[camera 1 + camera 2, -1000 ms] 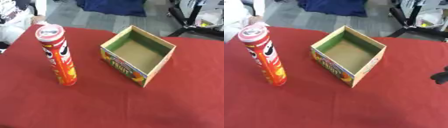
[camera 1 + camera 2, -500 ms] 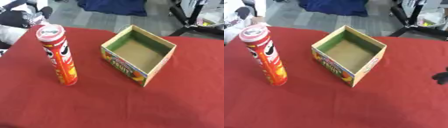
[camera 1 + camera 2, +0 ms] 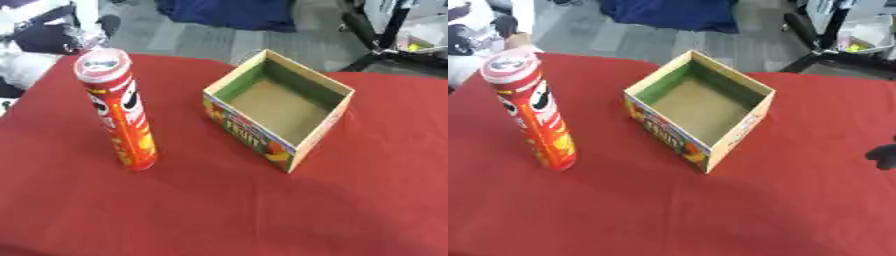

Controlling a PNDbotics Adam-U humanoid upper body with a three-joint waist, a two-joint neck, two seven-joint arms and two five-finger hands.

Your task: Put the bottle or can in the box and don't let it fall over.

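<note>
At the right edge of the right eye view, a dark bit of the right hand shows above the cloth, touching nothing; whether its fingers are spread or curled cannot be told. The open left hand shows at the top left of both views, touching nothing. One open square cardboard box, green-lined with a printed front, sits well left of it, holding nothing. One tall red cylindrical can with a pale lid stands upright farther left, apart from the box. Both rest on one smooth red tablecloth.
</note>
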